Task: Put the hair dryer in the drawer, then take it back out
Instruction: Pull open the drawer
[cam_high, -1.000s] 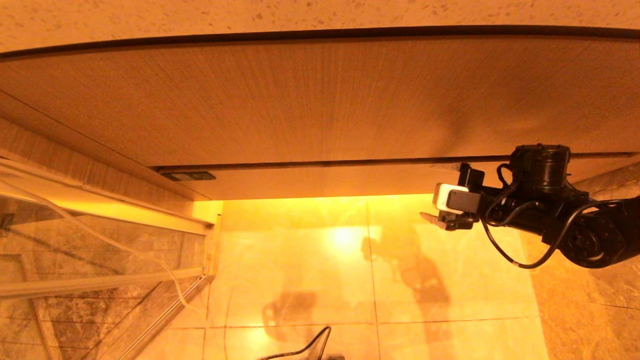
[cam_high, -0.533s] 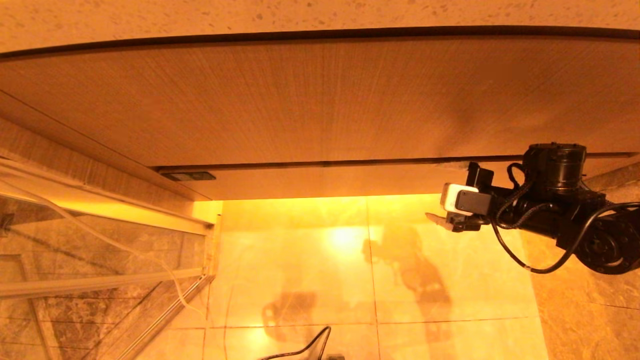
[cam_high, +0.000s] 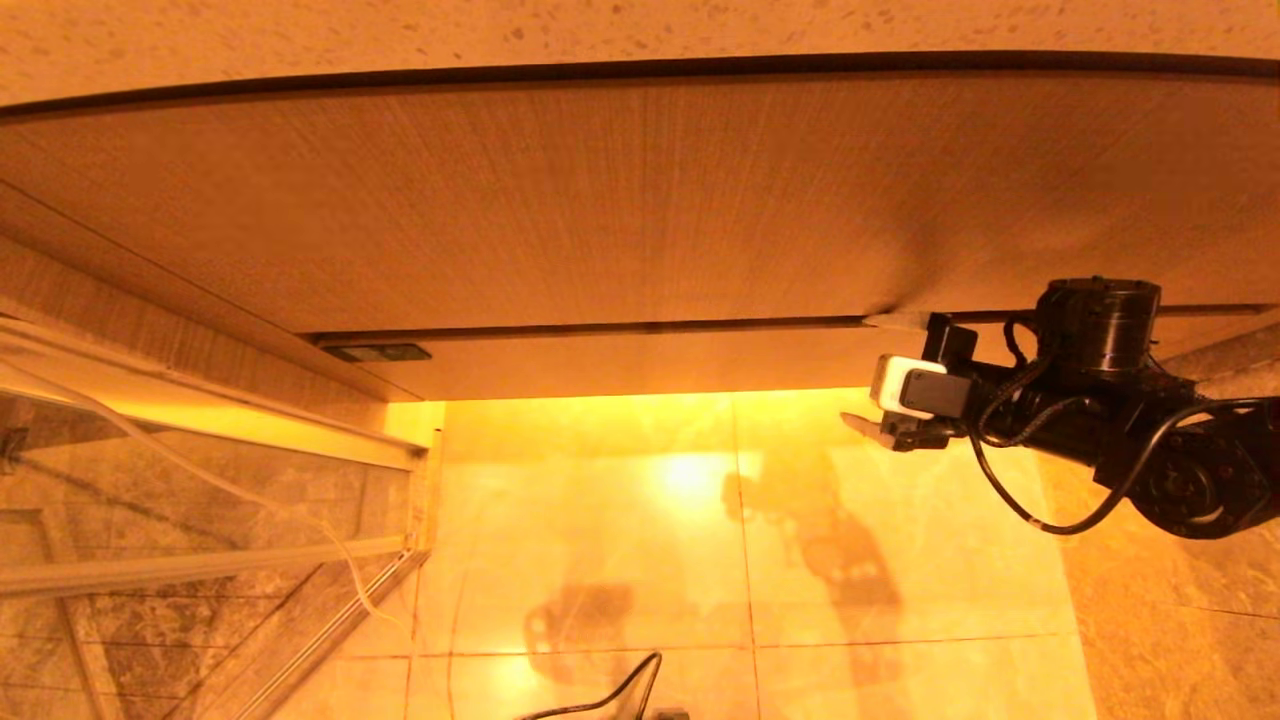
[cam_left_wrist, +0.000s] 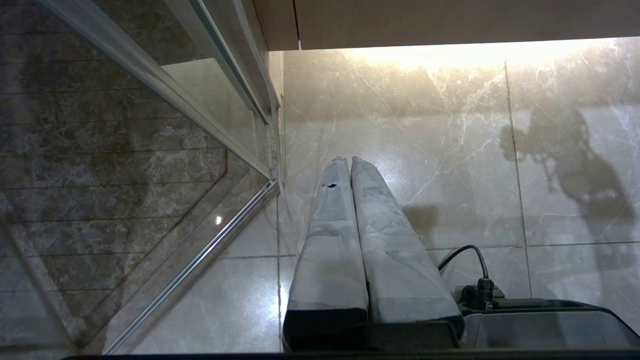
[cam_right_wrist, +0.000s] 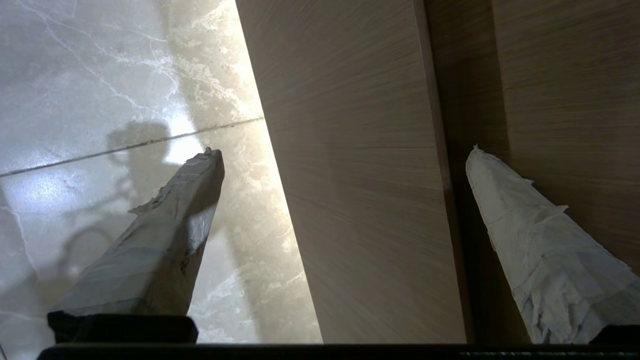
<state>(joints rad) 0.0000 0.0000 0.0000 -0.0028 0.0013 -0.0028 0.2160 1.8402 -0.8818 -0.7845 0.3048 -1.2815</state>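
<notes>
The black right gripper (cam_high: 878, 372), after backing off, is now up against the narrow, handleless light wood-grain drawer (cam_high: 640, 360), fingers (cam_right_wrist: 165, 235) spread astride its still-closed front, apparently to pull it open, while the white hair dryer is nowhere in view.

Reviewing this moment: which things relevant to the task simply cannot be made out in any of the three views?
- Hair dryer: in no view.
- Drawer interior: hidden behind its closed narrow front, head view.
- Right gripper: open astride that front; upper fingertip contact with the gap unclear.
- Left gripper: shut over the floor; its arm is cut off by the frame edge.
</notes>
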